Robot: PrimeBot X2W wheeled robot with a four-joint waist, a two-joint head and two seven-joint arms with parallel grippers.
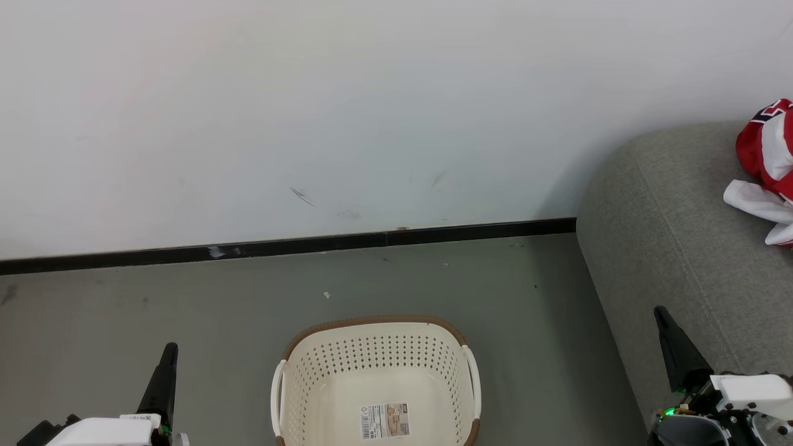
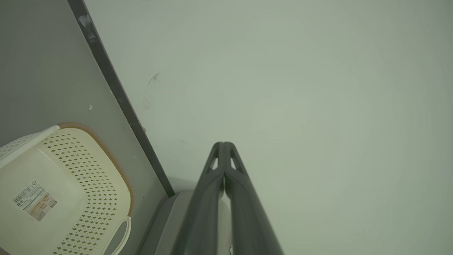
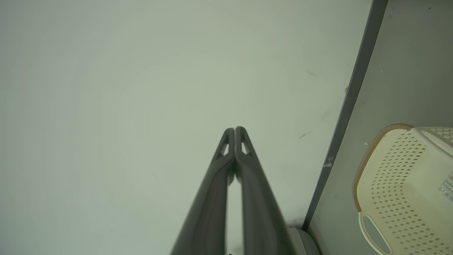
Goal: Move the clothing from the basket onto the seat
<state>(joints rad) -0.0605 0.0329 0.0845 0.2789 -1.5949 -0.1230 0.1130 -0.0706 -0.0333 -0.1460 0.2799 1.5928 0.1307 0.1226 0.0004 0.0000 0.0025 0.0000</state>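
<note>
We see the basket (image 1: 378, 354) empty, clothing (image 1: 768, 152) on the seat (image 1: 669, 235) far right, left tool (image 1: 170, 348) and right tool (image 1: 661, 313) closed.

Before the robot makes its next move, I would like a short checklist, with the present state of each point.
1. Basket free of clothing: ok, just its label sticker inside.
2. Clothing lying on the seat: ok, red and white fabric rests there.
3. Every garment on the seat: cannot tell, the picture edge cuts the pile.
4. Left claw shut and empty: ok.
5. Right claw shut and empty: ok.
</note>
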